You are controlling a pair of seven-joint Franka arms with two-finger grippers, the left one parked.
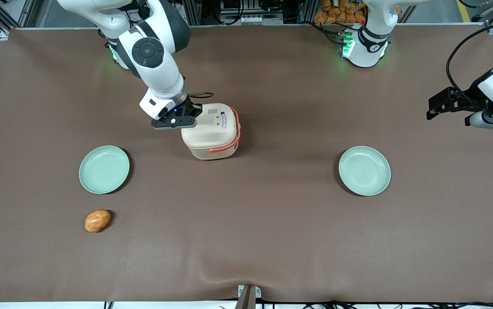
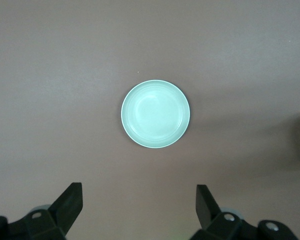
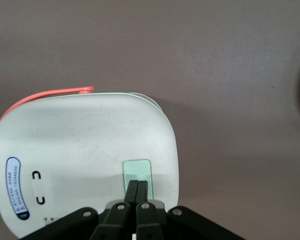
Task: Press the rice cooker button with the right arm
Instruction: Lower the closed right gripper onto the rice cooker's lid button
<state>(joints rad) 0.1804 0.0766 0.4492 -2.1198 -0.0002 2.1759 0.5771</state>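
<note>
The cream rice cooker (image 1: 212,133) with a coral handle (image 1: 229,146) stands mid-table. Its lid (image 3: 85,150) carries a pale green rectangular button (image 3: 137,171) near one edge and a blue-outlined oval label (image 3: 14,189). The right arm (image 1: 152,56) reaches down over the cooker's edge. Its gripper (image 3: 138,183) is shut, fingertips pressed together with nothing held, and they sit over the button's nearer end; whether they touch it I cannot tell. In the front view the gripper (image 1: 186,116) hangs at the lid's edge toward the working arm's end.
A pale green plate (image 1: 104,169) and an orange bread roll (image 1: 97,220) lie toward the working arm's end, nearer the front camera than the cooker. Another green plate (image 1: 364,170) lies toward the parked arm's end, also seen as the plate (image 2: 155,113).
</note>
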